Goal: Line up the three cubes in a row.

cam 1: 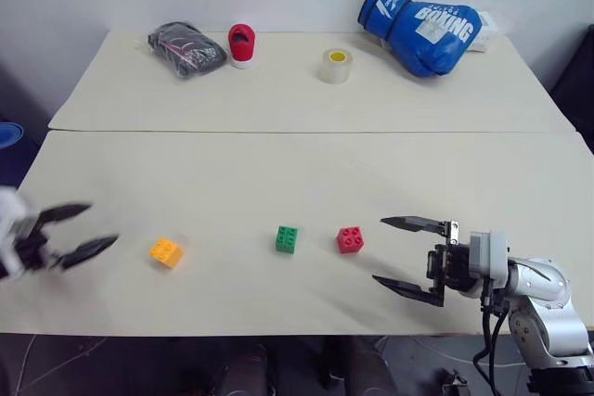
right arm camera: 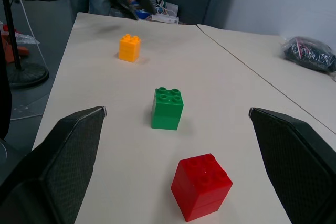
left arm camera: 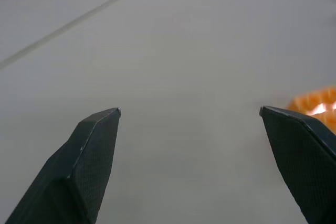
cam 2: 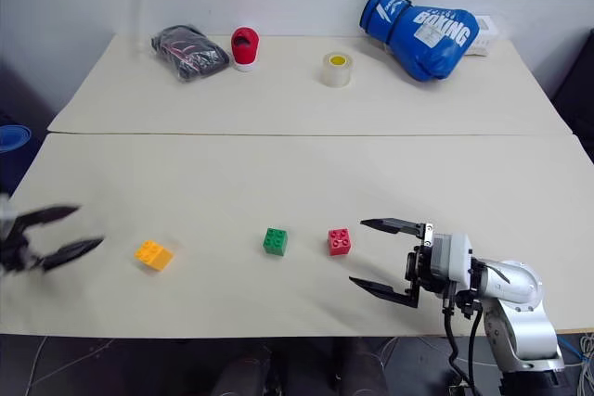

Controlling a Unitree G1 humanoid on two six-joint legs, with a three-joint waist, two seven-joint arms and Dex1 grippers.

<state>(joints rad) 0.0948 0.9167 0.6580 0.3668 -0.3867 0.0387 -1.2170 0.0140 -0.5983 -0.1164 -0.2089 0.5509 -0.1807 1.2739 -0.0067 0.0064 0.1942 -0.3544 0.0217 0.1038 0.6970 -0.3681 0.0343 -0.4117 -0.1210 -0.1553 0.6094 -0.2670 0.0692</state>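
Head cameras first: the blue boxing glove (cam 1: 422, 29) at about 1 o'clock on the table (cam 1: 278, 173) reads "BOXING" in white, plus a smaller label too tiny to read. Beside it sit a tape roll (cam 1: 335, 66), a red-and-white cup (cam 1: 242, 45) and a dark bagged bundle (cam 1: 187, 48), all along the far edge. The three cubes sit in a rough row near the front edge: orange-yellow cube (cam 1: 166, 252) at 8 o'clock, green cube (cam 1: 286, 239) in the middle, red cube (cam 1: 350, 240) just right of it. The left gripper (cam 1: 86, 227) is blurry and cut off by the frame edge, fingers spread, nothing in them. The right gripper (cam 1: 410, 254) is wide open too, just right of the red one, not touching. Lots of bare tabletop mid-table.

Left wrist view: fingers apart over plain table, with a sliver of orange cube poking out behind one fingertip.

Right wrist view: red, green, orange recede in a line between the spread fingers; the table edge runs alongside.
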